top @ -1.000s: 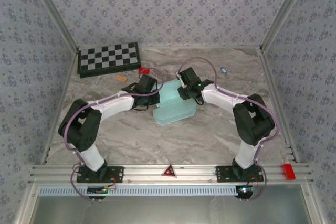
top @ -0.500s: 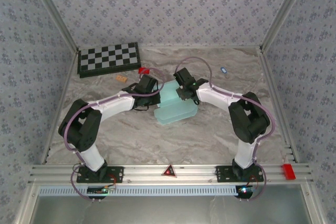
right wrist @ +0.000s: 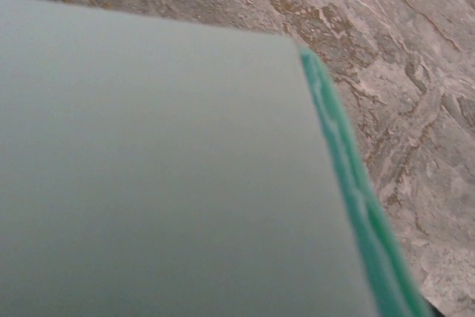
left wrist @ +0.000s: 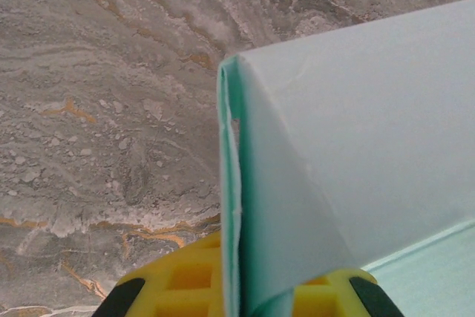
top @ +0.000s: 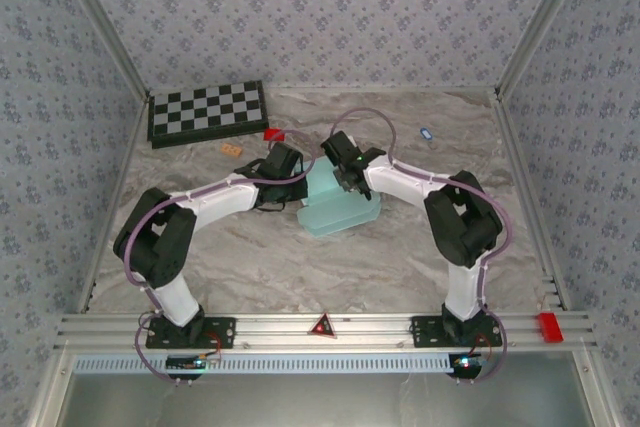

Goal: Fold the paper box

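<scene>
The paper box [top: 346,213] is a pale light-blue, partly folded sheet in the middle of the marble table. My left gripper [top: 297,180] is at its left edge. In the left wrist view the yellow fingers [left wrist: 177,281] stand on either side of a raised, doubled flap of the paper box [left wrist: 356,146], shut on it. My right gripper [top: 334,171] is at the box's far top edge, close to the left one. A flat panel of the paper box [right wrist: 148,168] hides the right gripper's fingers in the right wrist view, with a green edge running down the right side.
A black-and-white checkerboard [top: 207,112] lies at the back left. Small bits lie behind the box: a red piece [top: 273,134], an orange piece [top: 232,148] and a blue one [top: 425,133]. Patterned walls enclose the table on three sides.
My right gripper has turned a little at the box's far edge. The box has shifted slightly. The left arm has barely moved.
</scene>
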Robot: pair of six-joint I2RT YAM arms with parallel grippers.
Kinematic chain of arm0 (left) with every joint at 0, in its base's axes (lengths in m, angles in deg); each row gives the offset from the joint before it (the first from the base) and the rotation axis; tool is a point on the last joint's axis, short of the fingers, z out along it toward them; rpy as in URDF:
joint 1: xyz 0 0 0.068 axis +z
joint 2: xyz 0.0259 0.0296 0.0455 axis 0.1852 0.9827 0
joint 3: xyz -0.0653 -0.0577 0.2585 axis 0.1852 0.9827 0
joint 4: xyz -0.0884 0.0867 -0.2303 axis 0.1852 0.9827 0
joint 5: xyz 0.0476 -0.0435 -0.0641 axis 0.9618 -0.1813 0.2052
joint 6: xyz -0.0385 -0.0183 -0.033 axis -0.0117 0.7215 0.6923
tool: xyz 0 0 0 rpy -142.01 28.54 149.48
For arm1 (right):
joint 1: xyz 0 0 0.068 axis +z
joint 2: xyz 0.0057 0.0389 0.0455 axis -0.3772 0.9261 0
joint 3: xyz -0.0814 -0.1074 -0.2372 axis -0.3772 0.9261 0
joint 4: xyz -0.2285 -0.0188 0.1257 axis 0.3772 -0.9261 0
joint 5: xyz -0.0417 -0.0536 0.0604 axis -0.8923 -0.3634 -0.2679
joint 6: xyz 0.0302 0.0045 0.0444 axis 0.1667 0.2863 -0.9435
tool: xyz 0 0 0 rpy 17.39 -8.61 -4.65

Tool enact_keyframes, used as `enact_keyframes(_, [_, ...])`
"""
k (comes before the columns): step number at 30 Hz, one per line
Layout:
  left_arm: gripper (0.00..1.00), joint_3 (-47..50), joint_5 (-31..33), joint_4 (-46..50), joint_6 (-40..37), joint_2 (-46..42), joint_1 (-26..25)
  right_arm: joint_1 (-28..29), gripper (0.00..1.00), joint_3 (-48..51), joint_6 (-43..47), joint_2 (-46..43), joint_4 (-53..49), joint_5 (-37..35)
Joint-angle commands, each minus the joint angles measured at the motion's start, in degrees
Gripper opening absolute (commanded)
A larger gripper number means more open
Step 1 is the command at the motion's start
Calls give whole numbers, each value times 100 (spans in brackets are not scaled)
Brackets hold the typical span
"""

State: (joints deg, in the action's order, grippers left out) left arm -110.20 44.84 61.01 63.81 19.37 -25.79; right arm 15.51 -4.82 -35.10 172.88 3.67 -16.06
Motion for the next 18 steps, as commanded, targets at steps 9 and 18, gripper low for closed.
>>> enact_keyframes(9, [0,-251,105,202,37,66,46,129,22,-496,-1059,507,-1372,-1598])
enact_keyframes(18, [0,-260,107,201,33,79,47,130,16,-502,-1253,538,-1334,-1555])
